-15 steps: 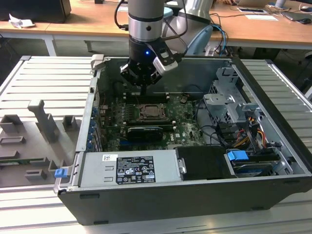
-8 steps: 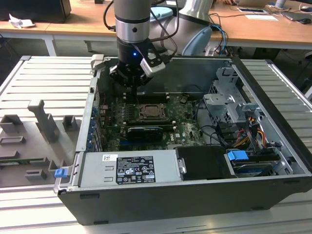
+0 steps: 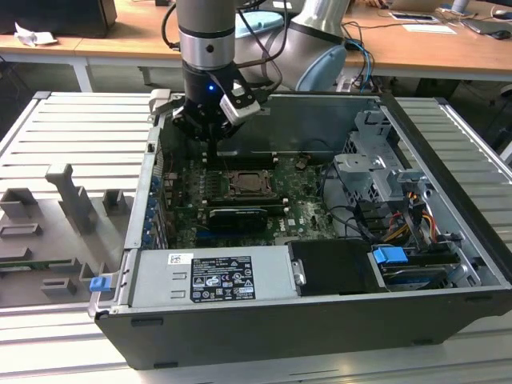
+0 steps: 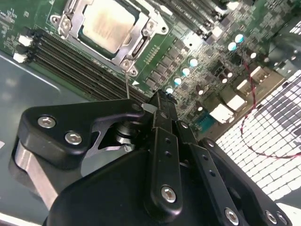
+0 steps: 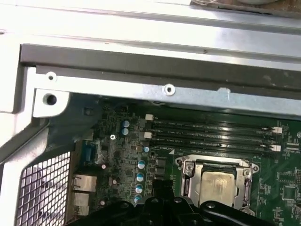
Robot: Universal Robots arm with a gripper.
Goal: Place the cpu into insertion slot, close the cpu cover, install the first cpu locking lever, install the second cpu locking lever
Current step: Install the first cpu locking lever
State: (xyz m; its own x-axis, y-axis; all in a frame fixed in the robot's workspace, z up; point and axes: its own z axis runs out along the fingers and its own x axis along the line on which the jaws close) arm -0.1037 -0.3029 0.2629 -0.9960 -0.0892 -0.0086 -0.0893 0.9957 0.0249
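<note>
hovers with the black gripper [image 4: 160, 106] pressed together, empty, beside a thin upright metal lever [image 4: 127, 87], the pale silver-beige square cpu [image 4: 109, 22] lying beyond its tips under the silvery metal frame cover [image 4: 70, 23]; risks glancing off the lever onto the green board [image 4: 169, 52].

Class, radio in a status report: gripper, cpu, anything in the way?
Status: gripper low over motherboard, near memory slots; cpu seated in insertion slot, cpu cover down; thin metal rod upright beside gripper.

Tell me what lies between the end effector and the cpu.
In the second wrist view, black memory slots run between the end effector and the cpu.
</note>
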